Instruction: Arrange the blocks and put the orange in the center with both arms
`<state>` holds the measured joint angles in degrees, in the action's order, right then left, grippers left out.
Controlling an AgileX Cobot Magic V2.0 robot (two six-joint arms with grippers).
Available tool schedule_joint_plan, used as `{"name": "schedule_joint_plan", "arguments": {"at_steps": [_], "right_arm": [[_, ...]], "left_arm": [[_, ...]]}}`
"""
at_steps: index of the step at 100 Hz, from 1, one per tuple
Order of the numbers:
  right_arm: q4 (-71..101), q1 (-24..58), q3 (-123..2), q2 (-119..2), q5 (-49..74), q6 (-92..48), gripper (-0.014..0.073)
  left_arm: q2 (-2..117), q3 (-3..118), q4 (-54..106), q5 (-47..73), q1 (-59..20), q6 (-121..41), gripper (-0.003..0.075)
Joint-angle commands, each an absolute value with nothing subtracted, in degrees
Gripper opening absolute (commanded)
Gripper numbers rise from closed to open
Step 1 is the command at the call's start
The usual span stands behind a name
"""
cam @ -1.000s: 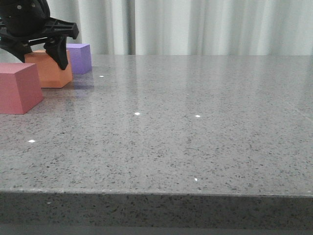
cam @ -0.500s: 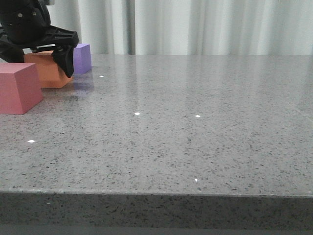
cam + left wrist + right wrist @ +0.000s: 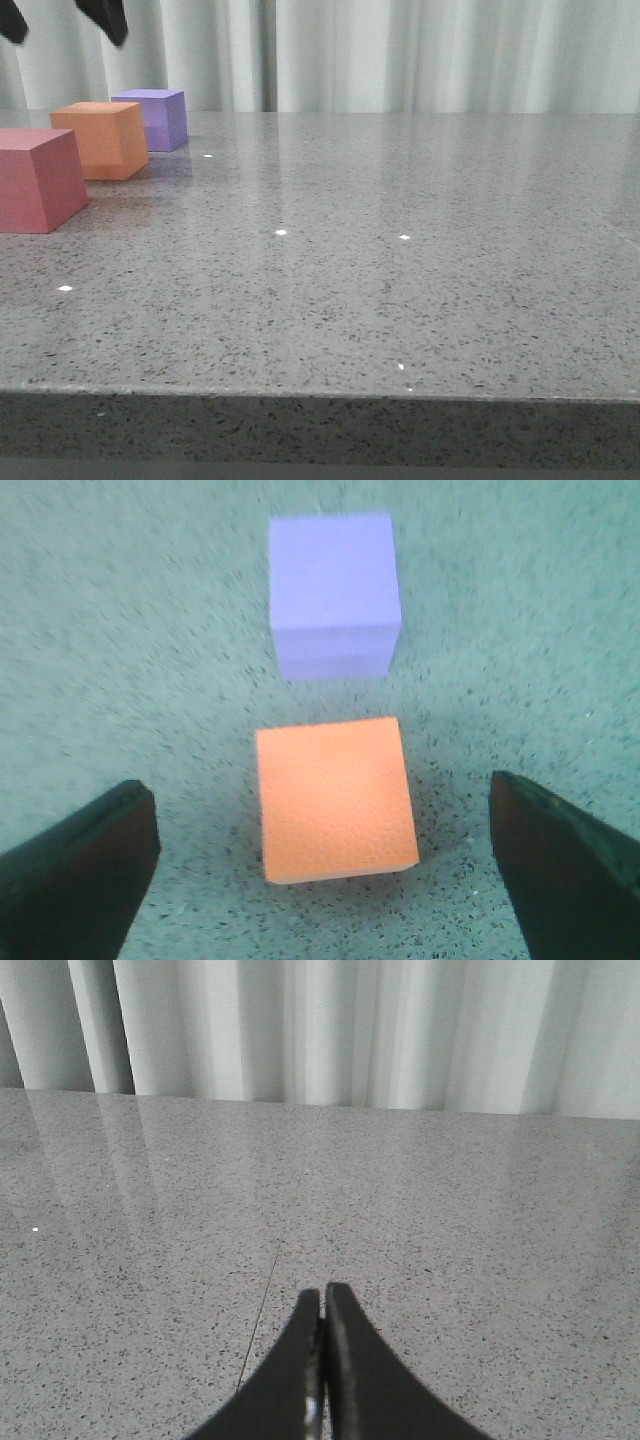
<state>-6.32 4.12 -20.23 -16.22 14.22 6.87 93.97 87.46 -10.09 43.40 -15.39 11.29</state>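
- Three blocks are counted at the left edge of the front view: one orange cube (image 3: 102,138), one purple cube (image 3: 153,117) and one pinkish-red cube (image 3: 38,178).
- The orange cube is seen resting on the table (image 3: 400,260) between the other two, ungripped; the arrangement is judged largely done.
- The left end effector (image 3: 320,865) is held wide apart above the orange cube, touching nothing.
- The right end effector (image 3: 322,1305) is pressed closed, empty, over bare table.
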Motion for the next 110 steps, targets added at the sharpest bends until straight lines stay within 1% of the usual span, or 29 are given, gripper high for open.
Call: {"name": "schedule_joint_plan", "arguments": {"at_steps": [1, 13, 38, 54, 68, 80, 87, 94, 96, 101, 103, 105, 107, 108, 110], "right_arm": [[-7.1, 3.8, -21.7, -16.6, 9.5, 6.5, -0.0068], [-7.1, 3.8, -21.7, -16.6, 9.5, 6.5, -0.0068], [-7.1, 3.8, -21.7, -16.6, 9.5, 6.5, -0.0068], [-7.1, 3.8, -21.7, -16.6, 9.5, 6.5, -0.0068], [-7.1, 3.8, -21.7, -16.6, 9.5, 6.5, -0.0068], [-7.1, 3.8, -21.7, -16.6, 9.5, 6.5, -0.0068], [-7.1, 3.8, -21.7, -16.6, 9.5, 6.5, -0.0068], [-7.1, 3.8, -21.7, -16.6, 9.5, 6.5, -0.0068], [-7.1, 3.8, -21.7, -16.6, 9.5, 6.5, -0.0068], [-7.1, 3.8, -21.7, -16.6, 9.5, 6.5, -0.0068], [-7.1, 3.8, -21.7, -16.6, 9.5, 6.5, -0.0068], [-7.1, 3.8, -21.7, -16.6, 9.5, 6.5, -0.0068], [-7.1, 3.8, -21.7, -16.6, 9.5, 6.5, -0.0068], [-7.1, 3.8, -21.7, -16.6, 9.5, 6.5, -0.0068], [-7.1, 3.8, -21.7, -16.6, 9.5, 6.5, -0.0068]], "left_arm": [[88.3, 88.0, -11.3, 40.4, -14.4, 11.3, 0.0629], [82.3, 82.6, -10.9, 37.4, -11.6, 11.6, 0.0627], [64.2, 62.4, -5.4, 27.3, -4.8, 11.6, 0.0627], [50.9, 51.2, -4.9, 23.7, -4.6, 11.6, 0.0627], [41.6, 43.8, -4.9, 21.7, -4.6, 11.6, 0.0625], [33.9, 37.8, -4.9, 21.4, -4.6, 11.6, 0.0596], [29.7, 34.8, -4.9, 21.1, -4.6, 11.6, 0.0554], [25.8, 32.5, -4.9, 21.0, -4.6, 11.6, 0.0482], [24.3, 31.8, -4.9, 21.0, -4.6, 11.6, 0.0442], [22.3, 30.9, -4.9, 20.9, -4.6, 11.6, 0.0373], [21.1, 30.4, -4.9, 20.8, -4.6, 11.6, 0.0322], [20.6, 30.3, -4.9, 20.7, -4.6, 11.6, 0.0295], [19.8, 30.0, -4.9, 20.7, -4.6, 11.6, 0.0239], [19.6, 30.0, -4.9, 20.7, -4.6, 11.6, 0.0239], [18.9, 29.8, -4.9, 20.7, -4.6, 11.6, 0.0197]]}}
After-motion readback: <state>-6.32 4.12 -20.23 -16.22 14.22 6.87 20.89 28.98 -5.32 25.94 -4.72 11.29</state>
